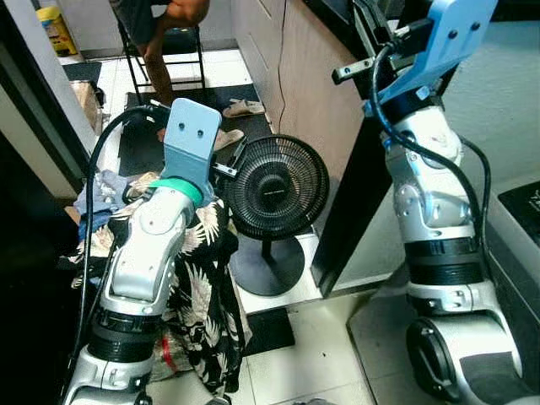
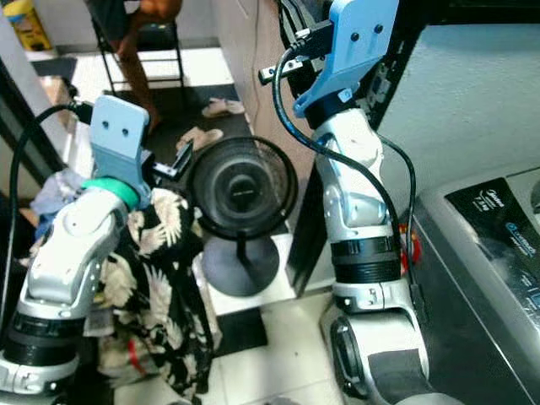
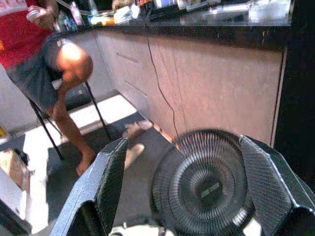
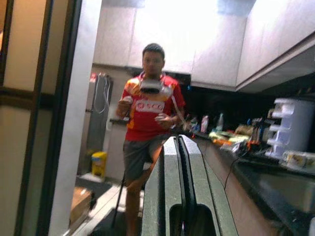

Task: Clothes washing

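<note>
A black floral shirt (image 1: 205, 287) hangs down beside my left forearm (image 1: 156, 245); whether it rests on the arm I cannot tell. More clothes (image 1: 99, 192) lie piled behind it on the left. My left gripper (image 3: 183, 142) is open, its fingers (image 3: 106, 182) spread wide and aimed toward a floor fan. My right arm (image 2: 354, 169) is raised high at the right. The right gripper (image 4: 178, 140) is shut with nothing between its fingers. The washing machine (image 2: 494, 253) stands at the far right, beside my right arm.
A black floor fan (image 1: 274, 190) stands on the tiles just ahead. A beige cabinet (image 1: 312, 84) with a dark counter runs along the right. A person (image 4: 147, 113) in a red shirt is by a chair (image 1: 169, 51) at the back. Slippers (image 1: 243, 107) lie on a dark mat.
</note>
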